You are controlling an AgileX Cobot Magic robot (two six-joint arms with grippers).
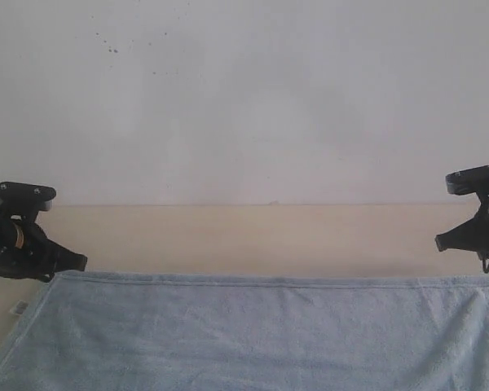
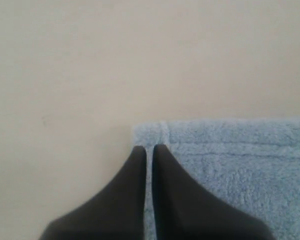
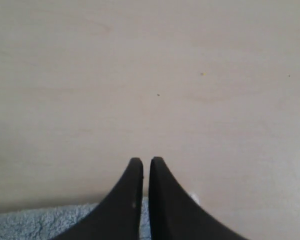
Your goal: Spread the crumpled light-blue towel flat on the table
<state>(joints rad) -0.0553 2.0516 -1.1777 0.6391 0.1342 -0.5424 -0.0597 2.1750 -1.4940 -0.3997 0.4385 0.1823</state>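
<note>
The pale blue towel [image 1: 253, 334] lies flat across the near part of the beige table [image 1: 244, 236], its far hem straight from side to side. My left gripper [image 1: 75, 263] is at the towel's far left corner and my right gripper [image 1: 444, 242] at its far right end. In the left wrist view the gripper [image 2: 147, 147] is shut to a thin slit over the towel [image 2: 240, 160] corner, with cloth showing in the slit. In the right wrist view the gripper [image 3: 142, 160] is likewise shut. Its tips reach past the towel [image 3: 35, 222] hem over the bare table [image 3: 150, 75].
A white wall [image 1: 244, 98] rises along the table's far edge. A strip of bare table runs between the towel's hem and the wall. A small white tag [image 1: 20, 308] sticks out at the towel's left edge, and the towel's corner shows beside the right fingers.
</note>
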